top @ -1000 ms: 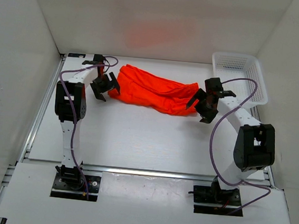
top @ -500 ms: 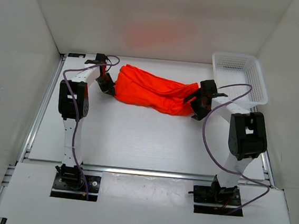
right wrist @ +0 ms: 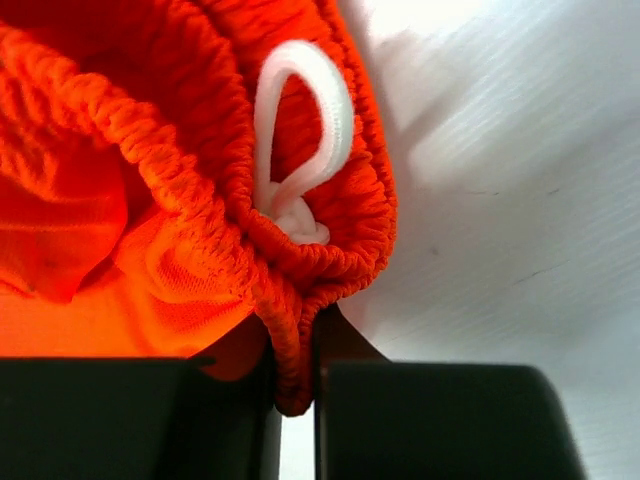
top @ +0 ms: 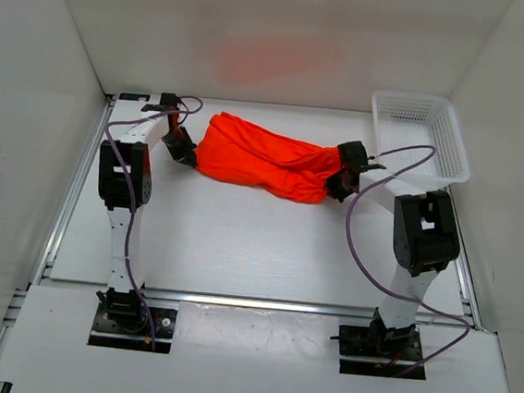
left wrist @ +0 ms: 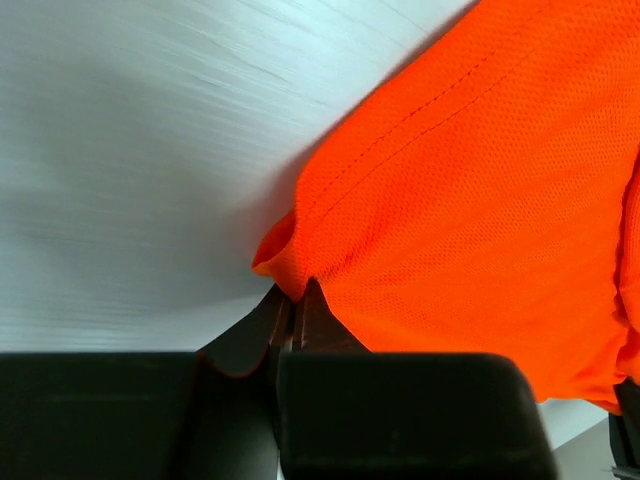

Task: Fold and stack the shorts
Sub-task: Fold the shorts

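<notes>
The white worktop carries the orange-red shorts, which lie crumpled in a long band across the upper middle of the frame, slanting slightly down to the right. A white mesh basket sits in the upper right corner, apart from them.

1 white mesh basket at the white table's far right corner; plain white walls around

left gripper low, jaws pinched on shorts hem | right gripper low, jaws pinched on shorts waistband
</notes>
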`<state>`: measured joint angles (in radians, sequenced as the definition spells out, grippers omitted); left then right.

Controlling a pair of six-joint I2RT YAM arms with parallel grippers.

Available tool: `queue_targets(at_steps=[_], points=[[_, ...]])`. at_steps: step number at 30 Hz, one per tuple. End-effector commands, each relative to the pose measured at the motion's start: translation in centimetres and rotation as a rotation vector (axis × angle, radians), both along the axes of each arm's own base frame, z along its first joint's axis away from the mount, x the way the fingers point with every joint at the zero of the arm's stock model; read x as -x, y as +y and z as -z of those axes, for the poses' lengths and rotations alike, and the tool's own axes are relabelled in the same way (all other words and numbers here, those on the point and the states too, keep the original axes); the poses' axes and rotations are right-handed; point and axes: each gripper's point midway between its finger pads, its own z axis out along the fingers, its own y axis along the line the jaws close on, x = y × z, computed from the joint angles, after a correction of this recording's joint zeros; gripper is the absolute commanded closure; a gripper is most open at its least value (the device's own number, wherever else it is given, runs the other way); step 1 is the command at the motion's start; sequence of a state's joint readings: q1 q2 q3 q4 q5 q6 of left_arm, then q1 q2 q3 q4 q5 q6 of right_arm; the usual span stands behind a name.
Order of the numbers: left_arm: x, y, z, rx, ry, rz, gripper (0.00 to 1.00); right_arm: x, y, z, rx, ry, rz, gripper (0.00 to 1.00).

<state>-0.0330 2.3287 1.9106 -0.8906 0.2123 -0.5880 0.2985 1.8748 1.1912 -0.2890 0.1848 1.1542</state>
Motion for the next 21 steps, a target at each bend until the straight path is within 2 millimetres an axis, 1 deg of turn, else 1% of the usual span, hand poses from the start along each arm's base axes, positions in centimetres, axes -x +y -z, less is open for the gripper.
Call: queue_targets(at_steps=[1, 2, 3, 4, 5, 6, 7, 8, 9, 10, 11, 12, 13, 14, 15, 16, 17, 18, 19, 20, 21], points=[[-2.4, 2.6, -5.4, 0.006, -0.133, -0.038, 0.9, -2.0, -0.2, -3.7, 0.055, -0.088, -0.008, 1.0], [-3.0, 3.0, -6.8, 0.015, -0.169, -0.045, 0.9, -3.6, 0.3, -5.5, 0.05, -0.136, -0.02, 1.0], [-3.7, 3.9, -7.9, 0.026, -0.2, -0.059, 0.9, -3.8, 0.3, -6.1, 0.071, -0.133, -0.048, 1.0], [-5.1, 4.3, -10.5, 0.031, -0.264, -0.063, 0.9, -4.6, 0.5, -7.1, 0.078, -0.151, -0.064, 1.0], [-5.2, 4.7, -11.8, 0.041, -0.277, -0.068, 0.9, -5.4, 0.7, -7.5, 0.09, -0.154, -0.081, 1.0], [-5.7, 5.3, -13.3, 0.038, -0.308, -0.078, 0.9, -7.4, 0.8, -10.7, 0.094, -0.222, -0.095, 1.0], [-6.7, 6.4, -16.6, 0.038, -0.385, -0.093, 0.9, -7.8, 0.8, -12.1, 0.1, -0.239, -0.107, 1.0], [-6.8, 6.8, -18.0, 0.046, -0.409, -0.096, 0.9, -8.4, 1.0, -13.0, 0.106, -0.259, -0.12, 1.0], [-6.5, 7.4, -18.9, 0.043, -0.411, -0.107, 0.9, -9.2, 1.4, -15.4, 0.099, -0.31, -0.135, 1.0], [-6.4, 8.3, -20.4, 0.051, -0.44, -0.12, 0.9, -9.4, 1.4, -16.1, 0.113, -0.323, -0.154, 1.0], [-6.2, 8.6, -21.2, 0.062, -0.455, -0.12, 0.9, -9.2, 1.3, -17.5, 0.117, -0.345, -0.163, 1.0], [-5.5, 8.2, -22.8, 0.071, -0.481, -0.101, 0.9, -9.0, 1.4, -18.1, 0.112, -0.356, -0.176, 1.0], [-4.9, 8.8, -23.1, 0.068, -0.48, -0.114, 0.9, -8.4, 1.2, -17.7, 0.123, -0.34, -0.187, 1.0], [-4.2, 8.7, -21.8, 0.065, -0.447, -0.105, 0.9, -7.7, 1.1, -18.4, 0.113, -0.35, -0.193, 1.0], [-3.1, 8.7, -22.7, 0.056, -0.452, -0.11, 0.9, -7.0, 0.9, -18.0, 0.116, -0.336, -0.195, 1.0], [-2.5, 8.7, -22.4, 0.051, -0.447, -0.102, 0.9, -5.4, 0.7, -15.5, 0.119, -0.274, -0.209, 1.0], [-1.3, 8.5, -19.8, 0.058, -0.385, -0.105, 0.9, -4.2, 0.8, -15.3, 0.1, -0.262, -0.226, 1.0], [-0.5, 8.5, -18.9, 0.053, -0.362, -0.111, 0.9, -3.1, 0.7, -14.3, 0.097, -0.234, -0.235, 1.0], [0.8, 8.3, -19.4, 0.047, -0.372, -0.103, 0.9, -0.7, 0.6, -11.9, 0.099, -0.171, -0.257, 1.0], [2.5, 8.1, -16.2, 0.046, -0.299, -0.111, 0.9, 0.8, 0.7, -10.5, 0.097, -0.133, -0.274, 1.0], [3.7, 8.4, -15.0, 0.023, -0.271, -0.124, 0.9, 2.4, 0.8, -9.2, 0.088, -0.097, -0.282, 1.0]])
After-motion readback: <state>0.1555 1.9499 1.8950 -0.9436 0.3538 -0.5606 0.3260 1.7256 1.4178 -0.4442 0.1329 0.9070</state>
